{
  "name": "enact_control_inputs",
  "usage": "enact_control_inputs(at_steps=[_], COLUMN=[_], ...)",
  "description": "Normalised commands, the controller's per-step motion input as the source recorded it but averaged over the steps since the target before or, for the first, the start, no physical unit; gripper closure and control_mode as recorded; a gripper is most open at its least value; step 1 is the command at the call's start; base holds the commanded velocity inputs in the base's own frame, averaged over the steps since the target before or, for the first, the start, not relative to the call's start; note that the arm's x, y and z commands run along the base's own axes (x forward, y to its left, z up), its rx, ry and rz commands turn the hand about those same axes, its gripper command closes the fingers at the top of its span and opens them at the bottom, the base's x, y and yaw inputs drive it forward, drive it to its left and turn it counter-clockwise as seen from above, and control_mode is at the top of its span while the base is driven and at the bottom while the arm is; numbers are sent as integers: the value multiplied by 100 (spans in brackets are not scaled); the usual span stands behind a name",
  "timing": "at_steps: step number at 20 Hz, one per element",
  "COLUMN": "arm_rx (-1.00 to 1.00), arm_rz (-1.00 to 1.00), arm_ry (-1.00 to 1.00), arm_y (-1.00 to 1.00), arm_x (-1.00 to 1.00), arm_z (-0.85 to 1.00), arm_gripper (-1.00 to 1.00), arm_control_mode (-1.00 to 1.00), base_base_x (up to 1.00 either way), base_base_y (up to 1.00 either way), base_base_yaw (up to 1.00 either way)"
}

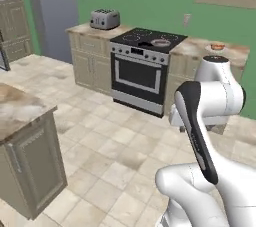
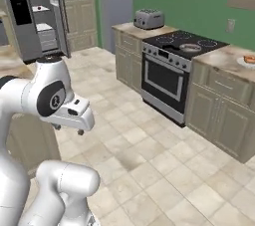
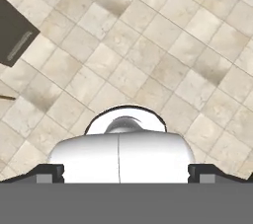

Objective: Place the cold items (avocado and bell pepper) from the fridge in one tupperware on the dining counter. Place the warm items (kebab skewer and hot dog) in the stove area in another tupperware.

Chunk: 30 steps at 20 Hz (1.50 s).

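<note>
- We judge that we are between pick-ups: the arm is folded over bare floor (image 3: 148, 45), and the end effector (image 3: 126, 176) points down at the tiles, its fingers (image 3: 49, 172) spread wide and released, grasping nothing.
- Nearest to us, the dining surface (image 1: 20, 106) shows at the left of the left base view; we see no tub on the corner that shows.
- The fridge (image 2: 30, 16) stands farther off at the left of the right base view, door open and a small red item on one of its white shelves, perhaps the pepper; we cannot make out an avocado there.
- Across the floor stands the stove (image 2: 174, 65), with a round pan (image 2: 190, 47) on a front burner.
- On the surface right of the stove (image 2: 229, 60) lies a small reddish item on a plate (image 2: 248, 59), perhaps the hot dog or skewer; it is too small to tell.
- The next move, as we judge it, calls for driving the base toward either the stove side or the fridge, then unfolding the arm to reach.
- A toaster (image 1: 105, 19) sits left of the stove, well clear.
- Nothing blocks the open floor; the island corner is the one thing to steer around.
</note>
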Motion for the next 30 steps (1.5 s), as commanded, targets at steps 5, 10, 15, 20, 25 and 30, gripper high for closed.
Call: enact_control_inputs(at_steps=[5,10,15,20,25,30], arm_rx=[0,0,0,0,0,0], arm_rz=[0,0,0,0,0,0], arm_ry=[0,0,0,0,0,0], arm_y=[0,0,0,0,0,0], arm_x=[0,0,0,0,0,0], arm_z=[0,0,0,0,0,0], arm_gripper=[-100,-100,-100,-100,-100,-100], arm_control_mode=[100,100,100,100,100,100], base_base_x=[77,69,78,79,65,55], base_base_y=[-47,-56,-76,-94,-100,-38], base_base_yaw=[73,70,63,54,12,-40])
